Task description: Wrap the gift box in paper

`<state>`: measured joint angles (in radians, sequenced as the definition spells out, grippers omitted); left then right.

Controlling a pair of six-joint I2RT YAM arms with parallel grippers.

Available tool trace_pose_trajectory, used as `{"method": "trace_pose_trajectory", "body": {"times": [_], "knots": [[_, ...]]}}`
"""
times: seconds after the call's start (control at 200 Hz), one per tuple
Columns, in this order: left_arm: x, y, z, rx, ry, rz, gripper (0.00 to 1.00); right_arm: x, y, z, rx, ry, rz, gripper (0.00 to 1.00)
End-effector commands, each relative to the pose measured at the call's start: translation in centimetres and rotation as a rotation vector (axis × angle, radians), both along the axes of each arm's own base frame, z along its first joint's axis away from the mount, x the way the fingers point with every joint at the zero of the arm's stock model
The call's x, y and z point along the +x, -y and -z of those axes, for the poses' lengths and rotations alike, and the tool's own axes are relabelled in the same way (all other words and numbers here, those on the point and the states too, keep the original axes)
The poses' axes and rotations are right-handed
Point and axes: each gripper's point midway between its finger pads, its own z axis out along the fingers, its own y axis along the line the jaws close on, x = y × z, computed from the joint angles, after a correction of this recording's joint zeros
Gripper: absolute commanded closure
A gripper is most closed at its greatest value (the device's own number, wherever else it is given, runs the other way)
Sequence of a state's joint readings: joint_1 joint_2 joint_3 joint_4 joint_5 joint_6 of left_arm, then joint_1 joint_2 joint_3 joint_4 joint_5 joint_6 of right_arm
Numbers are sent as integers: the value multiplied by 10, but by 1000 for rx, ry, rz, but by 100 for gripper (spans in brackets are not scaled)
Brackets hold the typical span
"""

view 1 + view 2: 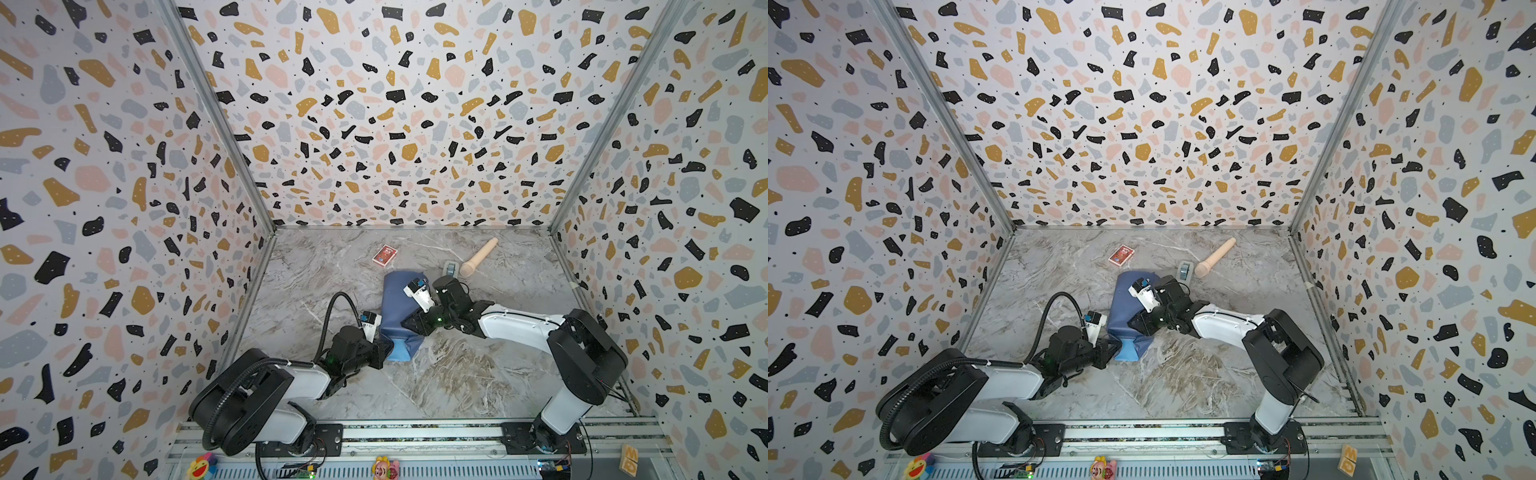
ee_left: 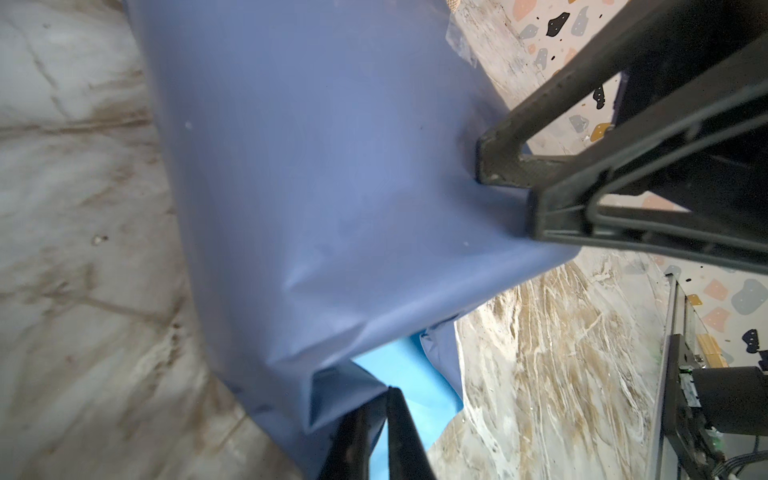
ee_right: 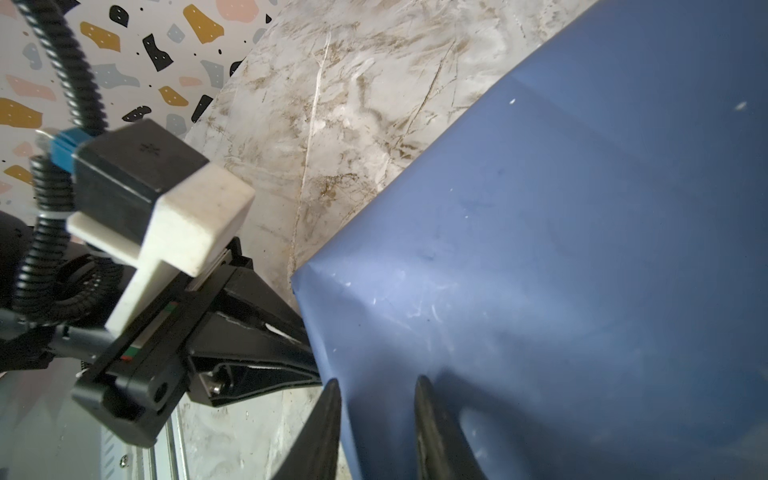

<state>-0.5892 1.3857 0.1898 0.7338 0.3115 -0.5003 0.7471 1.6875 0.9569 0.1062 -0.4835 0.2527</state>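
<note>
Your left fingers (image 2: 403, 436) pinch the paper (image 2: 332, 187) flap, right fingers (image 3: 436, 428) rest parted on top; a hard tug may tear it.

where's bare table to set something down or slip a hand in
Widest: the near table between the left arm and right arm, in front of the paper. A strip between the left wall and the paper, and the far right corner past the wooden handle. Crowded: around the paper where both reach in, and the back middle with the card pack.

Marbled tabletop (image 1: 457, 374) bears paper (image 1: 395, 301), card pack (image 1: 384, 254), wooden handle (image 1: 478, 257).
</note>
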Motion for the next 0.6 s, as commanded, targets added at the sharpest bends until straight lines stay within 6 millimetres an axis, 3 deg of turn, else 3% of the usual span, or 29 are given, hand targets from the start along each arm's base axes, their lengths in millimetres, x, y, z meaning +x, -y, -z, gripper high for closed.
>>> {"method": "trace_pose_trajectory", "body": {"times": [0.0,0.24,0.596], "knots": [[5,3,-9,1,39,19,85,-8,16,36,-104,-83,30,68],[14,14,-14,-50,33,18,85,-7,15,36,-102,-84,31,69],[24,21,-6,-59,16,-28,85,-8,16,35,-103,-82,32,69]]}}
